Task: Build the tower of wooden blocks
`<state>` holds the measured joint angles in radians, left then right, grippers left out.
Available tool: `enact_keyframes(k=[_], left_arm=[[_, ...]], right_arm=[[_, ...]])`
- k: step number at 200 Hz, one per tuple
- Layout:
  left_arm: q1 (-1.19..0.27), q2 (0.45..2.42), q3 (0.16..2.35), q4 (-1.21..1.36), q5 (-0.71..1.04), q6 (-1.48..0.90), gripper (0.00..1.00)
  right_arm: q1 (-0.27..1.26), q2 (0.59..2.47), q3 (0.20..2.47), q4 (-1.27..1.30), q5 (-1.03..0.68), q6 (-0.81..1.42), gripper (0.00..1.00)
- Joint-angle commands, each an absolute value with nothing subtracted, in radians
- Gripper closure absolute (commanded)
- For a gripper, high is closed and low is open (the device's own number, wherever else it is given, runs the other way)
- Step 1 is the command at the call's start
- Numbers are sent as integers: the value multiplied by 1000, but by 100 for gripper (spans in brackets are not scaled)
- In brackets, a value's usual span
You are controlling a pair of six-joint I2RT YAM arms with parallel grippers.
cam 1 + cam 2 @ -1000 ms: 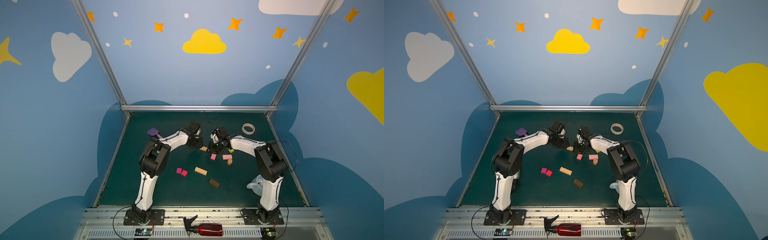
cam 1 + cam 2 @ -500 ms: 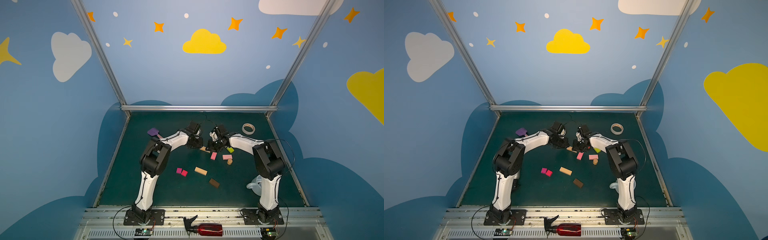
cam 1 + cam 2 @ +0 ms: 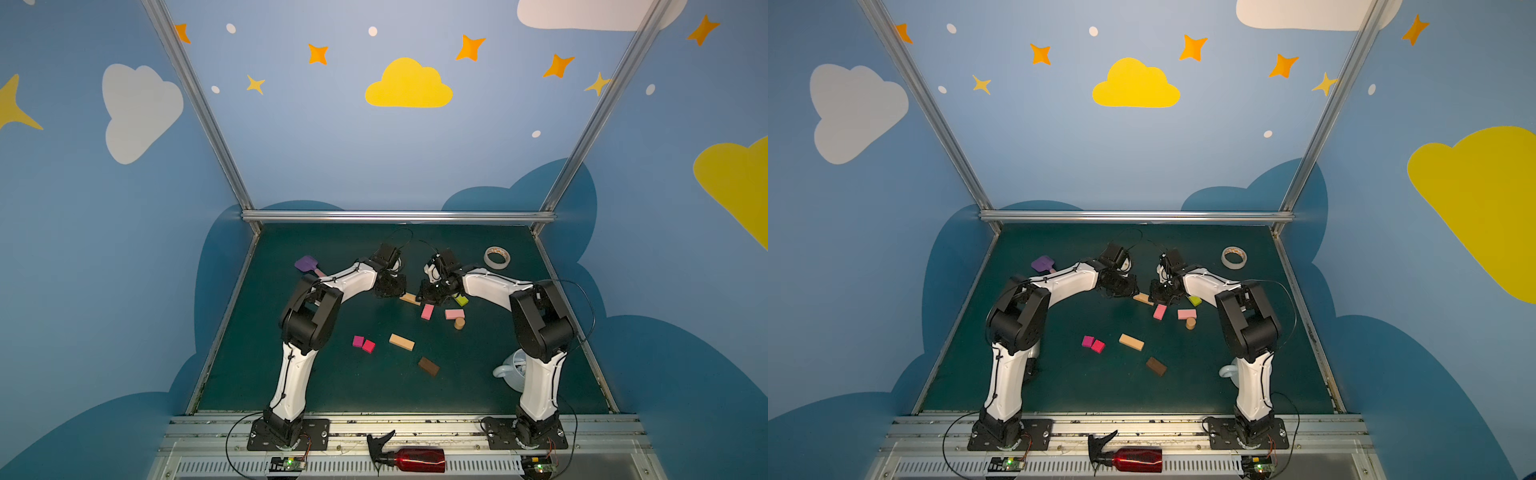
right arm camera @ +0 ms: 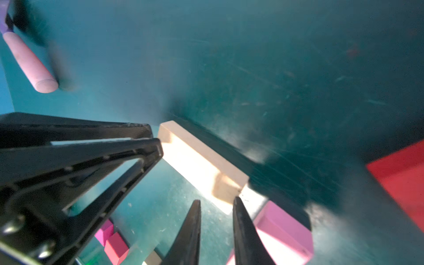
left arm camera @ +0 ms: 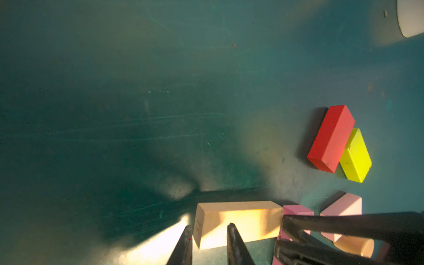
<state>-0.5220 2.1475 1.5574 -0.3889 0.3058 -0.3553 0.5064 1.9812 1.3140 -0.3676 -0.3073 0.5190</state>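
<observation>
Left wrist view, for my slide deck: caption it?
Left end effector and right end effector at opposite ends of tan block; red block touches lime block.

surface: green mat | on it: loose wood blocks, tape roll, purple spatula, mug

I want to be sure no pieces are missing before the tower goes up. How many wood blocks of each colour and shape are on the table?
tan bars: 2
tan cylinder: 1
pink bars: 2
red bar: 1
lime bar: 1
brown bar: 1
magenta square: 1
red square: 1
Total: 10
</observation>
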Motion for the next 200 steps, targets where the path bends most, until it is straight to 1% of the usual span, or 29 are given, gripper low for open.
enact_keyframes(k=[1, 53, 138, 200], left_arm=[[-519, 2170, 1556, -389, 311, -359, 73], [-519, 2177, 1557, -393, 321, -365, 74], [-520, 2169, 1548, -422, 311, -363, 80], [-520, 2153, 1542, -447, 290, -363, 81]], right_arm=[[500, 1953, 1293, -392, -293, 517, 74], [493, 1981, 1292, -372, -306, 527, 74], [490, 2048, 1358, -361, -352, 531, 81], [491, 2079, 1402, -374, -359, 527, 81]])
